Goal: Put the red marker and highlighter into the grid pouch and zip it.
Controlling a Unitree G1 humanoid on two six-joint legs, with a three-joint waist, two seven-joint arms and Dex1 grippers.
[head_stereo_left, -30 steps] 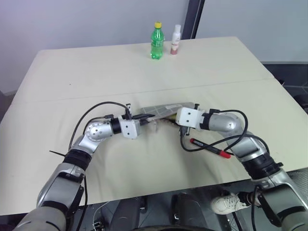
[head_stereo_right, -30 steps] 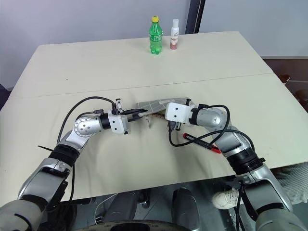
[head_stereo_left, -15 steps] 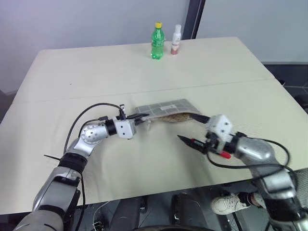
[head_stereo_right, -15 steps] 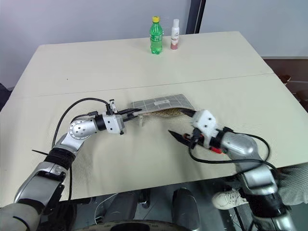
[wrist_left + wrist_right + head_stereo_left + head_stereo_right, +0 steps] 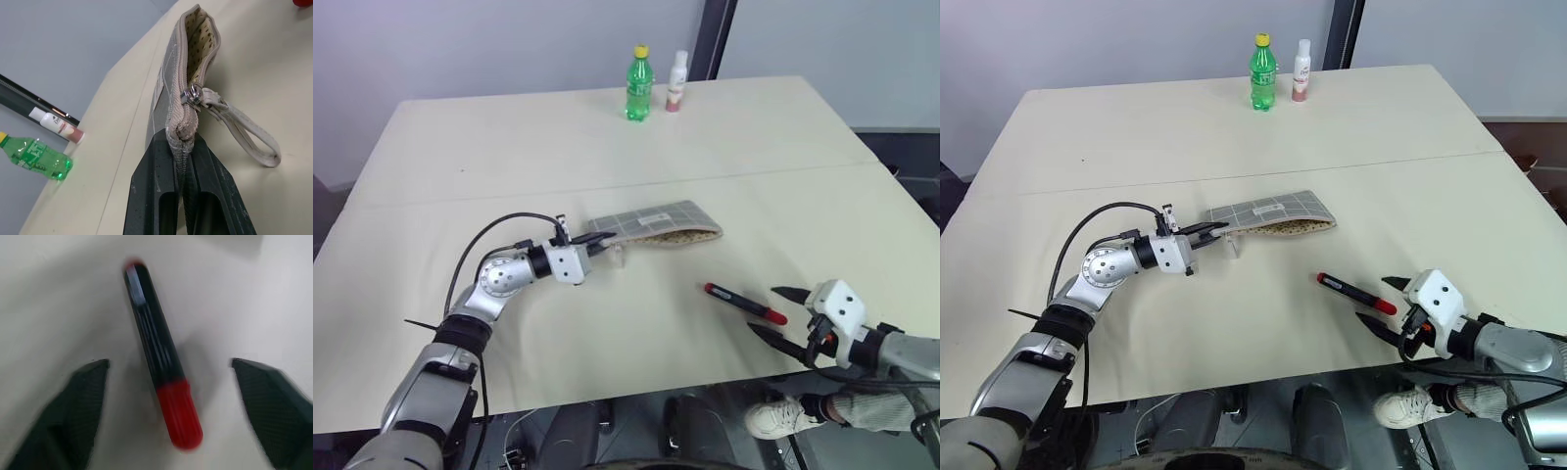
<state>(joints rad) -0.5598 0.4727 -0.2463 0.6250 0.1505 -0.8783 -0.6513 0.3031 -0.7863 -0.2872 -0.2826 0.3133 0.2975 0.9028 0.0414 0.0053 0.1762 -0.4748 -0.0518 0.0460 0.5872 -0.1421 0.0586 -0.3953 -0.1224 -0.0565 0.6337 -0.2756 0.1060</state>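
- Since a second ago the right gripper has pulled back from the pouch toward the table's near right edge; the pouch's far end, lifted then, now lies flat, mouth open.
- Marker lies on the table, unheld, red cap toward the right gripper, well apart from the pouch.
- In the right wrist view the marker sits between the spread fingers, touching neither; it is blurred there.
- Highlighter cannot be made out; the pouch's inside shows a dotted lining, and whether anything lies in it cannot be told.
- Left gripper is clamped on the pouch's zipper end, just below the slider, with the pull cord looping beside it.
- Left arm reaches forward, roughly level, elbow bent; right forearm lies low at the table edge, partly cut off, with its open fingers aimed at the marker's cap.
- Green bottle and small white bottle stand at the far edge.
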